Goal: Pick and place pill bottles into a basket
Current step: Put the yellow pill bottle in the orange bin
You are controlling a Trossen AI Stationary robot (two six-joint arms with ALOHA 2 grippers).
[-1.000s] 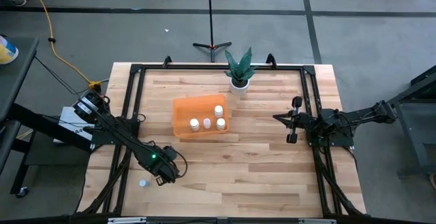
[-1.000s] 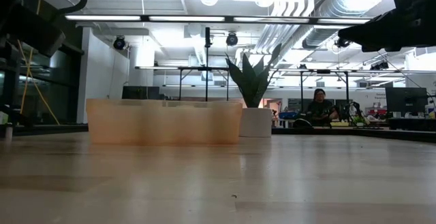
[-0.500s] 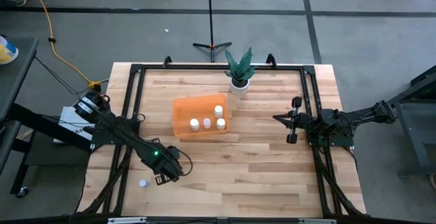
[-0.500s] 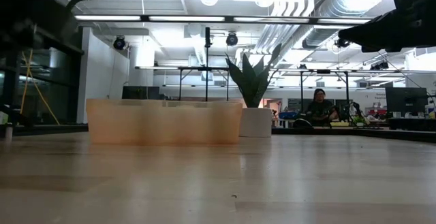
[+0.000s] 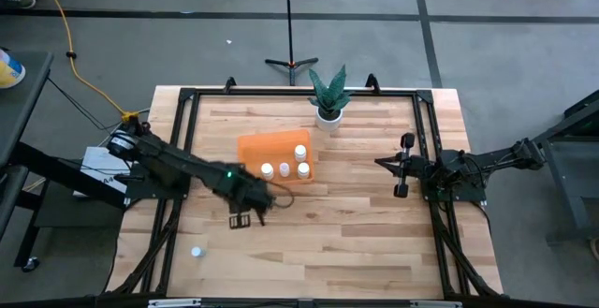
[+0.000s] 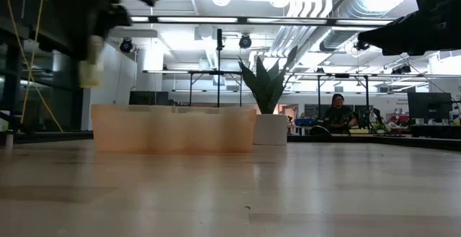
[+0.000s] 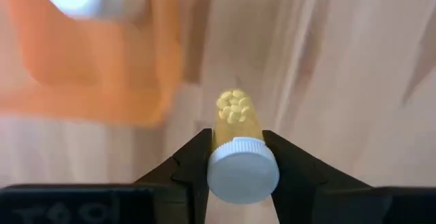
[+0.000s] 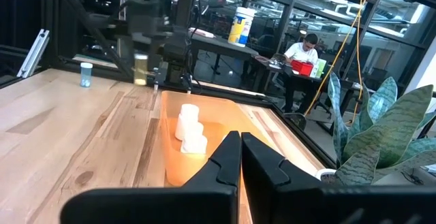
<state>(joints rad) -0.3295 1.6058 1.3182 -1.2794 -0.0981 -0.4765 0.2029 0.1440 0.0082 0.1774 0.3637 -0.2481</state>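
My left gripper (image 5: 251,198) hangs above the table just off the near-left corner of the orange basket (image 5: 255,154), shut on a pale pill bottle (image 7: 234,115) with a white cap; the low view shows that bottle (image 6: 90,63) high at the left. Several more pill bottles (image 5: 284,169) stand upright in the basket. Another pill bottle (image 5: 197,251) stands on the table near the near-left corner. My right gripper (image 5: 404,168) waits shut at the table's right side, held level. My left gripper pinches the bottle's upper end, at the white cap (image 7: 242,173), between its two fingers (image 7: 197,163). The fingers point down, one on each side. The bottle (image 6: 90,68) hangs roughly upright, cap up, lifted clear of the table.
A white pot with a green plant (image 5: 328,97) stands just beyond the basket's far-right corner. A black frame (image 5: 187,139) runs around the table's edges. Bare wood lies between the basket and the near edge. A person (image 6: 336,113) sits far behind the table.
My left gripper has risen and swung from the near-left part of the table toward the basket's near-left corner, rolling about its own axis, with the bottle still between its fingers and lifted higher. The bottle standing on the table has stayed put.
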